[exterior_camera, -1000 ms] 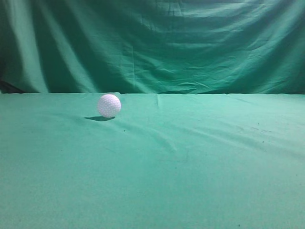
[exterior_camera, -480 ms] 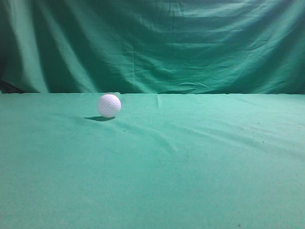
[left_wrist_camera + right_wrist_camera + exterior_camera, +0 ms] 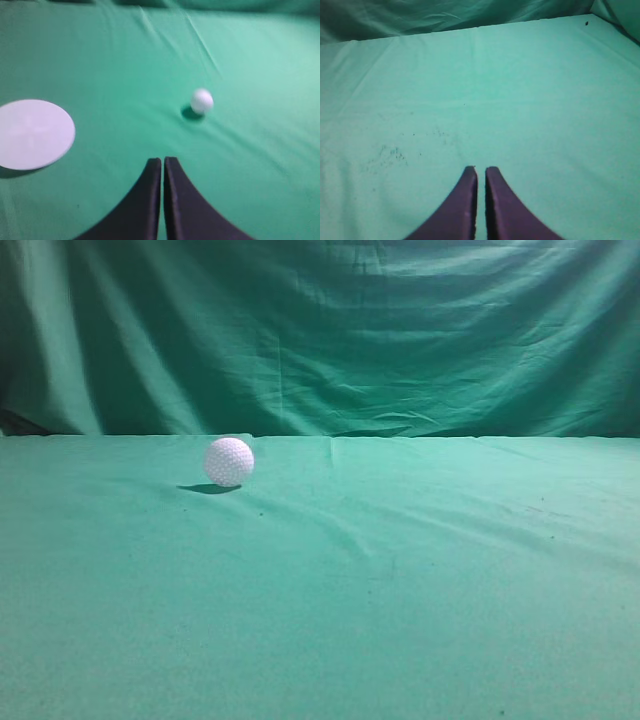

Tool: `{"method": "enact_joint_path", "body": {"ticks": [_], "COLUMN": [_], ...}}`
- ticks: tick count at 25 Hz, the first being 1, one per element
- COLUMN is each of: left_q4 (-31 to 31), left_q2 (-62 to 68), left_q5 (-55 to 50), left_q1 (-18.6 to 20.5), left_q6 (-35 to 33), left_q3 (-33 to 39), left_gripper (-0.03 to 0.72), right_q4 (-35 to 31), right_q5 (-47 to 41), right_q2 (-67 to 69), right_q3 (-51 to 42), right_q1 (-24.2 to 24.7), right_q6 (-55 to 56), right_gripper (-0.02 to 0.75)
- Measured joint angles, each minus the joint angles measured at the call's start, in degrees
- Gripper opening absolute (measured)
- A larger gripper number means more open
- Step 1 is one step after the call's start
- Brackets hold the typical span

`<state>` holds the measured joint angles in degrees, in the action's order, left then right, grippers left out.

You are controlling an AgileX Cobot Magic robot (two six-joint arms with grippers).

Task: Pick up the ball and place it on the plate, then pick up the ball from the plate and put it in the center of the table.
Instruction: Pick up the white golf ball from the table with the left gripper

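The left hand (image 3: 163,161) is seen from its wrist camera with its two dark fingers pressed together, only a thin slit showing between them, and nothing is held. It is raised above the desk (image 3: 120,65), with bare green cloth beneath the fingertips. Ahead of this hand and a little to its right, the ball (image 3: 202,100) is seen resting on the cloth, well apart from the fingertips, with a small dark shadow at its near-left side. To the left of the hand, a flat white round plate (image 3: 33,133) lies on the cloth, well apart from the ball and cut slightly by the picture's edge.

The right hand (image 3: 480,170) is likewise drawn together, its two fingers nearly meeting at the tips, and nothing is gripped. Only wrinkled cloth with a scatter of faint dark specks is shown before it.

In the exterior view, the ball (image 3: 229,461) is found sitting alone on the desk (image 3: 400,580), left of centre and near the far edge, just in front of the draped green backdrop (image 3: 330,335). Neither hand appears in that view.
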<state>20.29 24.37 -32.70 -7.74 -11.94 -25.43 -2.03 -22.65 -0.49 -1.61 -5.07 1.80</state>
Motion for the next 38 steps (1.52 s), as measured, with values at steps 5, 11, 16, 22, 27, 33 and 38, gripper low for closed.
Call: {"method": "enact_joint_path", "body": {"ticks": [5,11,16,22,27,33,38], "left_q4": [3.35,12.88,15.34,6.53,-2.31,-9.19,-13.52], "left_q2": [11.45,23.77,34.63,46.71,58.92,73.04,81.59], "left_q5": [-10.77,-11.38,-10.63,-2.78,-3.11,-7.0,-7.72], "left_q1": [0.0,0.0,-5.1,-17.13,-20.82,-21.08,-21.08], "left_q6": [-11.38,-21.9,-24.04,-18.85,-13.22,-7.44,-3.71], "left_q3": [-6.94,-14.43,-19.56,-25.27,-34.17,-46.65,-54.1], "left_gripper": [0.0,0.0,0.0,0.0,0.0,0.0,0.162], "right_q4": [0.0,0.0,0.0,0.0,0.0,0.0,0.0], "right_q5": [0.0,0.0,0.0,0.0,0.0,0.0,0.0], "right_q2": [0.0,0.0,0.0,0.0,0.0,0.0,0.0], "right_q3": [0.0,0.0,0.0,0.0,0.0,0.0,0.0], "right_q1": [0.0,0.0,0.0,0.0,0.0,0.0,0.0], "right_q6": [0.0,0.0,0.0,0.0,0.0,0.0,0.0], "right_gripper": [0.046,0.046,0.046,0.046,0.046,0.046,0.046]}}
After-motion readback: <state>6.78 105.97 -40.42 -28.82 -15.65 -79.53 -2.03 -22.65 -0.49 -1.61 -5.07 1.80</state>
